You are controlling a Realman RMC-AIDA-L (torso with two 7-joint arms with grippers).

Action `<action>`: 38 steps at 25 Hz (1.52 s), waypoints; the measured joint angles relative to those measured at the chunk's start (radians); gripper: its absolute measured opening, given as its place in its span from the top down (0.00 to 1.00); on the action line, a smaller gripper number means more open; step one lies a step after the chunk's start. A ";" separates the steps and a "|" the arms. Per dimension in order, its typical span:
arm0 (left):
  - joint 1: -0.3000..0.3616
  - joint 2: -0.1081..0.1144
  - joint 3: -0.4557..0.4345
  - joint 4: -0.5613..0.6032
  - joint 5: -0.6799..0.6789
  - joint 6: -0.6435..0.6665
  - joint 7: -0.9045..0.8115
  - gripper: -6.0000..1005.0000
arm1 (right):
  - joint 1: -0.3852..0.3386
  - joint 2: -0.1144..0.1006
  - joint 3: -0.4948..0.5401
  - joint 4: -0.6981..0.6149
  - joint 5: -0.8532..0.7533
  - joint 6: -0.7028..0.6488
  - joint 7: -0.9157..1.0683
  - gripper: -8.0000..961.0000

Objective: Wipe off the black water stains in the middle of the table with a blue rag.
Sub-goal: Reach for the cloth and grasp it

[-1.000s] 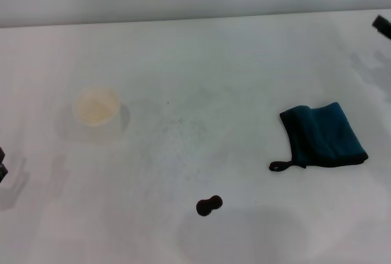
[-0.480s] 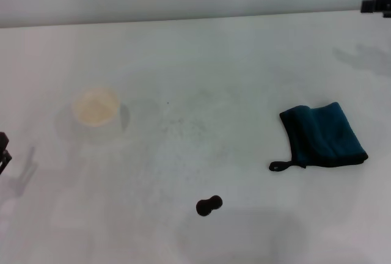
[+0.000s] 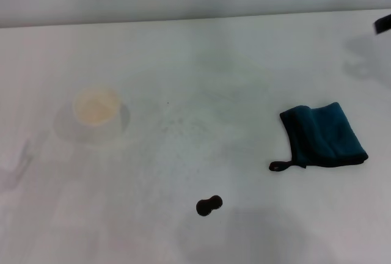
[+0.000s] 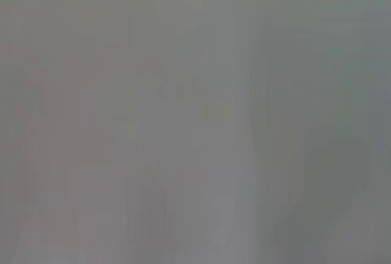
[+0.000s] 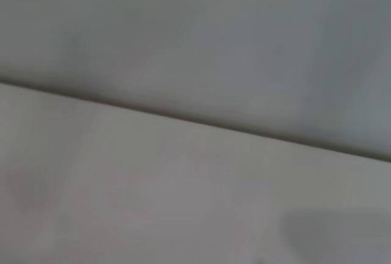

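A: In the head view we are looking down at the white table (image 3: 201,50). The blue rag (image 3: 324,134) is lying folded on the robot's right side, its small black loop (image 3: 278,166) sticking out at the near corner toward the middle. The black water stains (image 3: 209,205) are sitting as one two-lobed blot near the front edge, well apart from the rag and untouched.

B: We are also seeing a white paper cup (image 3: 95,107) standing upright on the left side, far from both. At the far right edge a dark sliver of the right gripper (image 3: 382,24) is poking in, above the table's back part; we cannot tell how its fingers stand. The left gripper is not showing here at all.

A: In the left wrist view we are getting only a blank grey blur; no rag, no blot, no fingers.

B: In the right wrist view we are seeing a pale table surface (image 5: 153,190) meeting a grey wall (image 5: 201,38) along a slanted edge. Only the head view is giving us the rag, the blot and the cup.
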 joint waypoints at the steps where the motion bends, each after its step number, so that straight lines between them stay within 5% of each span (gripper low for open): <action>1: -0.004 0.000 0.000 0.000 -0.009 0.002 0.004 0.13 | 0.007 0.016 -0.035 -0.015 -0.025 0.020 0.027 0.22; 6: -0.033 0.000 0.000 -0.002 -0.074 0.038 0.004 0.13 | -0.015 0.013 -0.287 -0.011 -0.054 0.011 0.243 0.22; 16: -0.059 0.003 0.000 -0.037 -0.209 0.092 0.007 0.13 | -0.010 0.019 -0.574 0.052 -0.018 0.010 0.558 0.23; 38: -0.090 0.003 0.000 -0.083 -0.244 0.099 0.006 0.13 | 0.103 0.021 -0.678 0.377 0.020 -0.061 0.647 0.31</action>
